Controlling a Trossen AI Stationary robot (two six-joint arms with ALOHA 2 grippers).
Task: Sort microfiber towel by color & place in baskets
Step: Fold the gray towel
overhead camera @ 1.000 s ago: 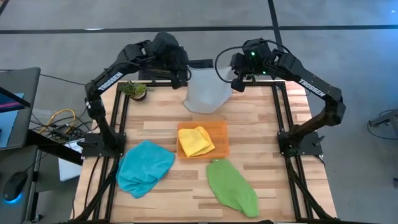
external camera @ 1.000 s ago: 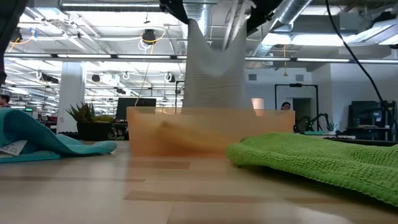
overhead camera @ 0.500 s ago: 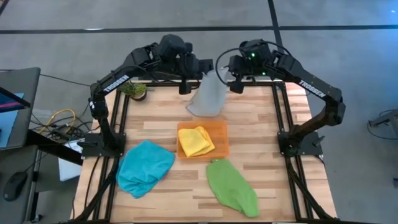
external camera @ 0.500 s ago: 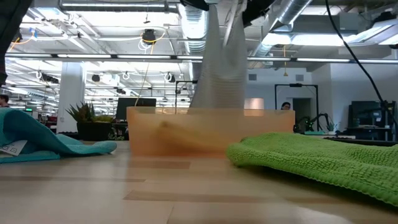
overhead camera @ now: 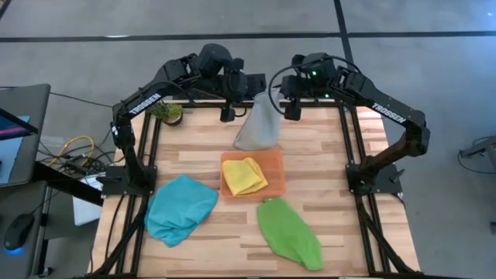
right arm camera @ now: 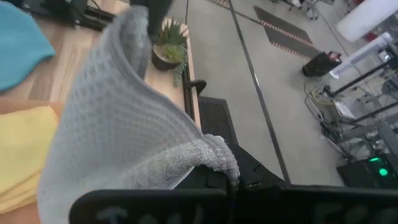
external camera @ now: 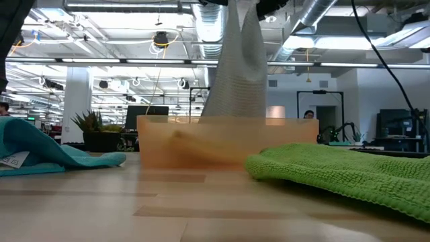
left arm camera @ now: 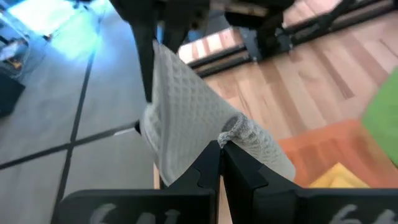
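Observation:
A grey waffle-weave towel (overhead camera: 259, 124) hangs in the air above the far part of the table between my two grippers, both shut on its top corners. My left gripper (left arm camera: 221, 147) is at the towel's left, my right gripper (right arm camera: 227, 180) at its right, close together. The orange tray (overhead camera: 273, 160) sits mid-table with a folded yellow towel (overhead camera: 242, 176) lying in it. A teal towel (overhead camera: 180, 208) lies crumpled at the near left. A green towel (overhead camera: 289, 232) lies flat at the near right. In the low view the tray (external camera: 222, 142) hides the grey towel's lower end. My left gripper pinches a top corner (left arm camera: 235, 129) of the grey towel between its two fingers, slanting down from the table's far left. The cloth hangs below in a slack fold. My right gripper pinches the other top corner (right arm camera: 214, 157), bunched at its hemmed edge, slanting down from the far right. The towel drapes down and away from it.
A small potted plant (overhead camera: 167, 112) stands at the far left corner. Black frame rails (overhead camera: 350, 147) run along both sides of the wooden table. Bare wood lies between the tray and the far edge.
Both grippers have moved toward each other, the left toward the table's right and the right toward its left, and both have rolled. The grey towel, spread slightly wider a second ago, now hangs as a narrow folded drape with its top corners close together.

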